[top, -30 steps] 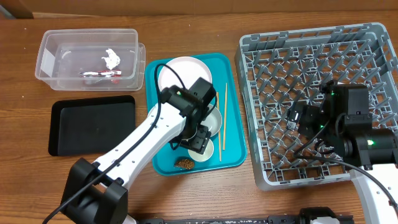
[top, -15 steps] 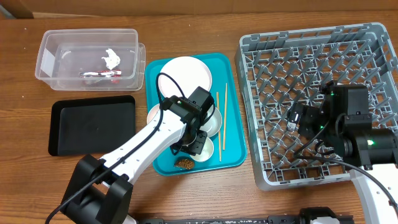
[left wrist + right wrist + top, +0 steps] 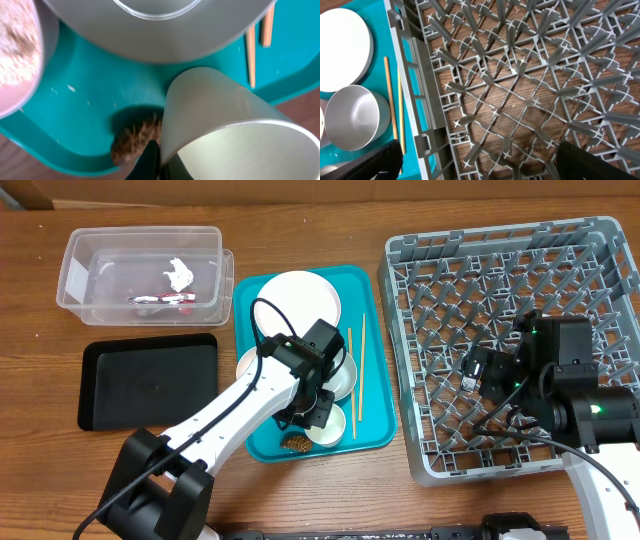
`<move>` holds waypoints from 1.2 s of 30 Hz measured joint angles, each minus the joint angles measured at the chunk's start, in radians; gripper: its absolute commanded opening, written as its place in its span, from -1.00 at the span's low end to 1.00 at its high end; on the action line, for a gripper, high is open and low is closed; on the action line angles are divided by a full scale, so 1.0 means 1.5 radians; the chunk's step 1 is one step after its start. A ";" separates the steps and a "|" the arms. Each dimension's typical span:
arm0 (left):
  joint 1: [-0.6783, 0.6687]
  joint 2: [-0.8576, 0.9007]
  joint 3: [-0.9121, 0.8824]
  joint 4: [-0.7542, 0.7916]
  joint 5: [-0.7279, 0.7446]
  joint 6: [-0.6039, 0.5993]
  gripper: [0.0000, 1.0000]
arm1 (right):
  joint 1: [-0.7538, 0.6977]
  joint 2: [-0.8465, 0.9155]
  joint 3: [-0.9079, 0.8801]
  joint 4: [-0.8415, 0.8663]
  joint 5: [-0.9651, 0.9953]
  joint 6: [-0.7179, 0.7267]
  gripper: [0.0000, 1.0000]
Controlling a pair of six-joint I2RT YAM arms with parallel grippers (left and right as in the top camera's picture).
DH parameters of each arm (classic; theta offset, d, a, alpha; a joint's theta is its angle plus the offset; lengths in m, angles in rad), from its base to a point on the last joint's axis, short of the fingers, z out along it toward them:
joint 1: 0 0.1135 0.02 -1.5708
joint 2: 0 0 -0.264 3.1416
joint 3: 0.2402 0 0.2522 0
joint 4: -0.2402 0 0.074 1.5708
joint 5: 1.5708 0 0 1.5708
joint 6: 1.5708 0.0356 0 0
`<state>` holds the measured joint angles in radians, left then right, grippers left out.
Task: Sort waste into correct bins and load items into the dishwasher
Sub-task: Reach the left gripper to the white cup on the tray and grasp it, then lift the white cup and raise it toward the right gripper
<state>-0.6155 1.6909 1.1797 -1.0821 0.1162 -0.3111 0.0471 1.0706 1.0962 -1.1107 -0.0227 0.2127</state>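
Note:
My left gripper is down over the teal tray, shut on the rim of the small white cup. In the left wrist view one dark finger lies outside the cup wall and the other inside it. The brown food lump sits right beside the cup. A grey bowl fills the top, and a bowl with rice scraps shows at left. The white plate and two chopsticks lie on the tray. My right gripper hangs open over the grey dish rack.
The clear tub at the back left holds the red-and-white wrapper and the white tissue. The black tray lies in front of it. In the right wrist view the rack borders the tray's chopsticks.
My left gripper dropped slightly toward the tray's front and closed on the cup's rim. The right arm has not moved.

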 measured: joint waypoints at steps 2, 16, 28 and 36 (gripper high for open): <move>0.000 0.000 0.009 -0.015 0.006 0.000 -0.92 | 0.000 0.000 0.000 0.000 0.000 -0.001 1.00; 0.054 -0.031 0.216 -0.051 0.073 0.023 -0.92 | 0.000 0.000 0.000 0.000 0.001 0.000 1.00; 0.140 -0.032 0.219 -0.041 0.124 0.025 -0.92 | 0.000 0.000 0.000 0.000 0.001 0.000 1.00; 0.150 -0.032 0.219 -0.016 0.159 0.025 -0.92 | 0.000 0.000 0.000 0.000 0.001 0.000 1.00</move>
<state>-0.3901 1.6436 1.5078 -1.1065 0.3542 -0.2729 0.0471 1.0706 1.0962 -1.1107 -0.0216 0.2127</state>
